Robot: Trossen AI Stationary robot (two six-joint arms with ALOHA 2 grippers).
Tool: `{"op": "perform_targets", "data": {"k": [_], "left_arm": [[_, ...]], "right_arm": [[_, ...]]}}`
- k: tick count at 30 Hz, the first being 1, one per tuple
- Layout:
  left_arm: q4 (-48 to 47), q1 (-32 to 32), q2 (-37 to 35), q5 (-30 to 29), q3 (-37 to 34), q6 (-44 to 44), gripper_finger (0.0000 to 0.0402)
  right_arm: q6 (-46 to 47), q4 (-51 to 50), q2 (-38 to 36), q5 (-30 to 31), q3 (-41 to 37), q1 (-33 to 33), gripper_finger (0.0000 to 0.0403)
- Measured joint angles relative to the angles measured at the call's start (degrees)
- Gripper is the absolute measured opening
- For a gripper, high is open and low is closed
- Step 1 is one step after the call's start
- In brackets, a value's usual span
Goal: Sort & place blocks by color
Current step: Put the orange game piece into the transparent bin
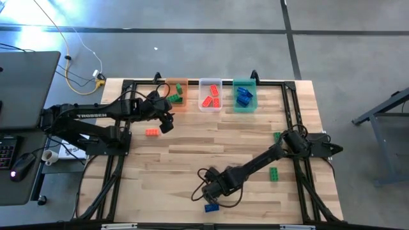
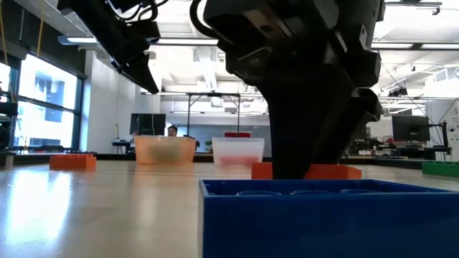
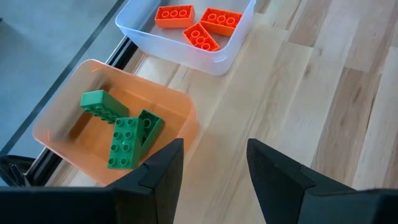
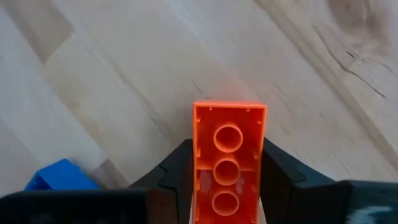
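High view shows bins (image 1: 210, 94) partly filled; the right hand (image 4: 227, 186) grips an orange block (image 4: 229, 155), left hand (image 3: 214, 168) empty; several blocks (image 1: 152, 132) remain on the table (image 1: 192, 147).

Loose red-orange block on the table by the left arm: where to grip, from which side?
Take the red-orange block across its two long sides, coming straight down from above. It lies flat with bare table all round, and its short width suits the open left gripper, which hovers nearest.
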Motion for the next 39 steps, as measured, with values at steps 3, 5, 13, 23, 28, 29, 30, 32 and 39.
{"op": "perform_targets", "data": {"k": [3,5,13,23,28,29,30,32,39], "left_arm": [[0.0,0.0,0.0,0.0,0.0,0.0,0.0165],[0.0,0.0,0.0,0.0,0.0,0.0,0.0165],[0.0,0.0,0.0,2.2,0.0,-0.5,0.0165],[0.0,0.0,0.0,3.3,0.0,-0.7,0.0165],[0.0,0.0,0.0,3.3,0.0,-0.6,0.0165],[0.0,0.0,0.0,3.3,0.0,-0.6,0.0165],[0.0,0.0,0.0,3.3,0.0,-0.5,0.0165],[0.0,0.0,0.0,3.6,0.0,-0.6,0.0165],[-0.3,-0.3,0.0,7.4,0.0,-3.2,0.0165]], "right_arm": [[-1.8,0.0,-0.7,0.1,-0.2,0.0,0.0111],[-2.9,-0.1,-1.3,0.8,-0.3,0.0,0.0111],[-11.0,-0.5,-5.8,5.2,-0.3,-2.5,0.0111],[-30.9,-0.7,-12.2,9.3,-0.3,-12.1,0.0111],[-41.5,-0.7,-14.9,12.0,-0.3,-18.8,0.0111],[-43.7,-0.5,-15.4,12.6,-0.3,-20.3,0.0111],[-45.8,-0.2,-15.9,13.0,-0.3,-21.8,0.0111],[-49.9,0.6,-16.4,13.5,-0.2,-24.8,0.0111],[-60.2,4.8,-16.7,13.4,-0.2,-35.6,0.0111]]}}
